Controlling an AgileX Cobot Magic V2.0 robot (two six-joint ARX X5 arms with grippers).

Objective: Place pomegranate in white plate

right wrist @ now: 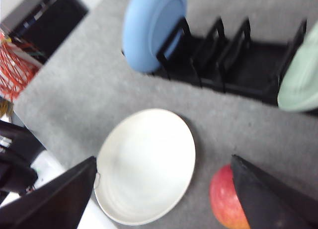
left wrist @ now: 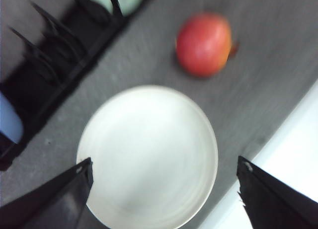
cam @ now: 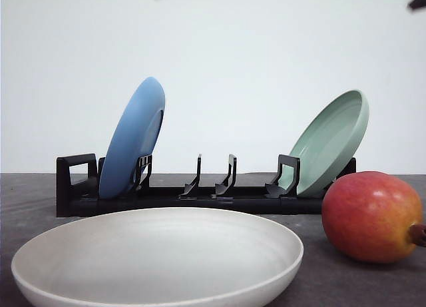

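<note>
Pomegranate [cam: 373,217] sits on the grey table [cam: 40,200], just off the right side of the white plate [cam: 157,257] and apart from it, its dark calyx pointing right, away from the plate. The plate lies flat at the front, nothing in it. Behind both runs a black rack [cam: 200,194]: a blue plate [cam: 133,139] stands tilted in its left end, a green plate [cam: 331,139] leans in its right end, and the middle slots hold nothing.

Up above, the left gripper [left wrist: 164,189] hangs over the white plate with its two dark fingers [left wrist: 59,199] spread wide and nothing between them; from that wrist camera the red fruit [left wrist: 204,44] lies beyond the plate [left wrist: 147,154], near the rack's [left wrist: 54,75] green-plate end. That view is blurred.

Right gripper [right wrist: 164,194] is spread wide too, empty, fingers [right wrist: 268,196] well clear of the table. Its camera looks down on the plate [right wrist: 145,165], with one finger cutting across part of the pomegranate [right wrist: 223,199]. Rack [right wrist: 228,65], blue plate [right wrist: 151,28] and the edge of the green one [right wrist: 300,75] sit further off.
</note>
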